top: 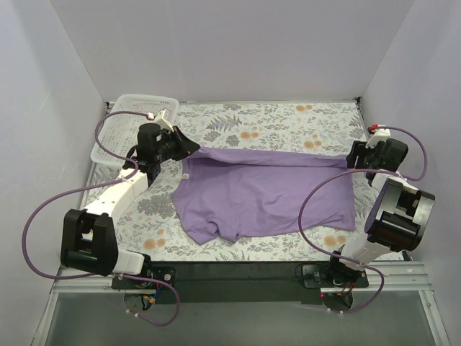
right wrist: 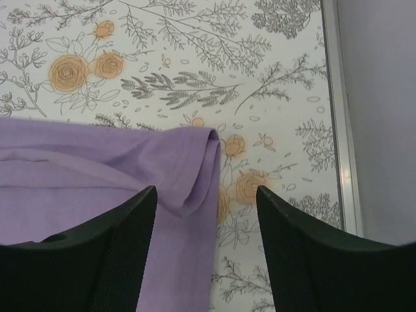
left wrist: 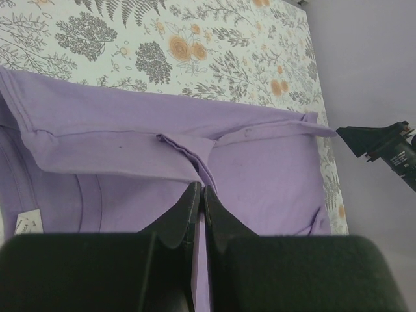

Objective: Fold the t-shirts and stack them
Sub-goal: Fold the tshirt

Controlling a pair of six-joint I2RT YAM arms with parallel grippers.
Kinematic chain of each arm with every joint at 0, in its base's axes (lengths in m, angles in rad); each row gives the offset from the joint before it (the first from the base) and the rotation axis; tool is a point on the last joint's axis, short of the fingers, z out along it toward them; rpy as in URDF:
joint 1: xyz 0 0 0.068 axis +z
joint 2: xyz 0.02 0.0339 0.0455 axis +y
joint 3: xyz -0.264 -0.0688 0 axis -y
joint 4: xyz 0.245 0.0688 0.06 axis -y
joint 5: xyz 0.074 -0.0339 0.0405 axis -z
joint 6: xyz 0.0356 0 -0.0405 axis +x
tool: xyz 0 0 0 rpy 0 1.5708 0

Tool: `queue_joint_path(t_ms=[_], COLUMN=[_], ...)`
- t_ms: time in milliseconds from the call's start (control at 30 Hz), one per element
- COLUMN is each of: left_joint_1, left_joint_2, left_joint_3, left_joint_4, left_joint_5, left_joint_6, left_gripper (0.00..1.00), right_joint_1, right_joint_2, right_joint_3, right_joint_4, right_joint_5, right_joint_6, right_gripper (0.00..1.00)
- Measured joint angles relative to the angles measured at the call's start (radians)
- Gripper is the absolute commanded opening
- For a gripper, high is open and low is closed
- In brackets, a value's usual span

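Note:
A lavender-purple t-shirt (top: 263, 193) lies across the floral table cloth, its far edge folded over toward the front. My left gripper (top: 189, 146) is shut on the folded edge at the shirt's far left; in the left wrist view the cloth (left wrist: 195, 130) runs into the closed jaws of that gripper (left wrist: 200, 192). A small white neck label (left wrist: 28, 224) shows at the left. My right gripper (top: 354, 156) is open over the shirt's far right corner (right wrist: 188, 162), one finger over cloth, the other over the table.
A white mesh basket (top: 130, 122) stands at the far left corner behind my left arm. White walls close in on three sides. A metal rail (right wrist: 341, 130) edges the table at the right. Purple cables loop beside both arms.

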Motion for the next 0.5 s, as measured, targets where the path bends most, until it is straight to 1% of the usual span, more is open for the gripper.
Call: queue_joint_path(t_ms=[67,100,133,200,267,500], left_joint_1=[0.000,0.000,0.000,0.000,0.000,0.000], left_joint_2=[-0.013,-0.019,-0.024,-0.033,-0.037,-0.043], left_joint_3=[-0.011,-0.015,-0.019,-0.029,-0.038,-0.070], left_joint_4=[0.001,0.000,0.002,0.002,0.003,0.000], left_joint_5=[0.010,0.014,0.020,0.032,0.041,0.079], left_joint_6=[0.000,0.000,0.000,0.000,0.000,0.000], left_gripper=[0.00,0.00,0.00,0.00,0.00,0.00], right_joint_1=[-0.014,-0.018,-0.023,-0.028,-0.030,-0.035], right_joint_2=[-0.029,-0.041,-0.055,-0.080,-0.108,-0.182], right_joint_3=[-0.026,-0.034,-0.040,-0.042,-0.042,-0.042], right_joint_4=[-0.008,-0.017,-0.028,-0.049,-0.072,-0.194], right_joint_5=[-0.002,-0.003,-0.005,-0.018,-0.048,-0.217], right_joint_6=[-0.006,-0.006,-0.008,-0.017,-0.035,-0.101], right_gripper=[0.73,0.77,0.78,0.85,0.88,0.88])
